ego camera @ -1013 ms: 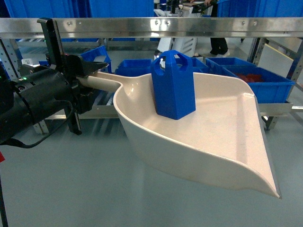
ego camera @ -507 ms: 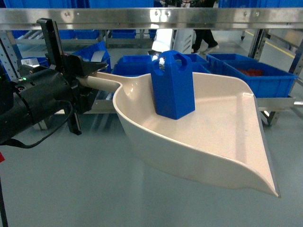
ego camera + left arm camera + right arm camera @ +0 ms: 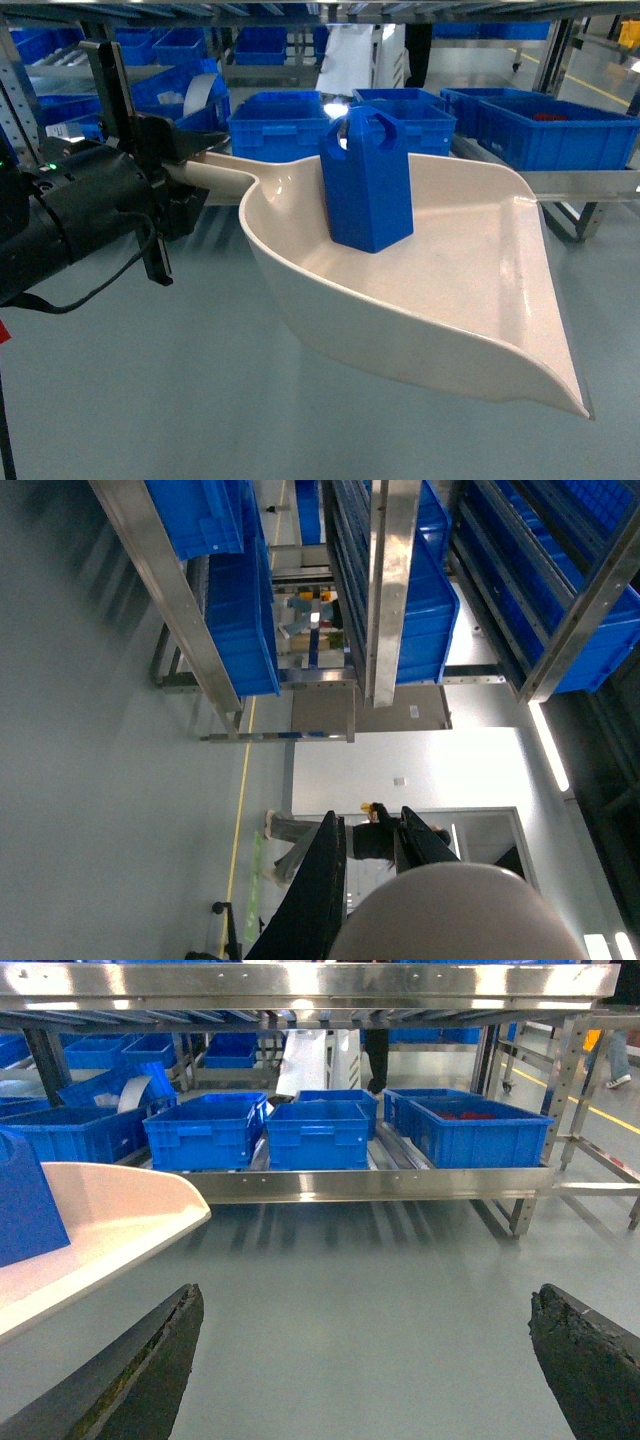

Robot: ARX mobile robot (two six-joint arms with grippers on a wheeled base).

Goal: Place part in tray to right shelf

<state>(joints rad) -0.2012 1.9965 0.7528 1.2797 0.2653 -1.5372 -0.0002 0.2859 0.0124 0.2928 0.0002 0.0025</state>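
The cream tray (image 3: pixel 470 280) hangs in the air across the middle of the head view. Its handle (image 3: pixel 215 172) is clamped in my left gripper (image 3: pixel 185 160), which is shut on it. The blue part (image 3: pixel 367 180) stands upright inside the tray near its back wall. In the left wrist view the rounded handle end (image 3: pixel 455 910) sits between the dark fingers (image 3: pixel 325 880). The steel shelf rack (image 3: pixel 350 1185) stands ahead, beyond the tray. My right gripper (image 3: pixel 365 1295) is open over bare floor, with the tray's lip (image 3: pixel 100 1220) and the part (image 3: pixel 25 1210) to its left.
Several blue crates (image 3: pixel 280 125) sit on the rack's low level, one with red items (image 3: pixel 465 1115). An upper steel rail (image 3: pixel 300 980) spans the rack. Grey floor (image 3: pixel 150 380) lies between me and the rack. A person's legs (image 3: pixel 375 1055) show behind it.
The rack's top rail has slid up to the top edge of the head view and the crates look nearer and larger. Tray, part and left gripper keep their place in view.
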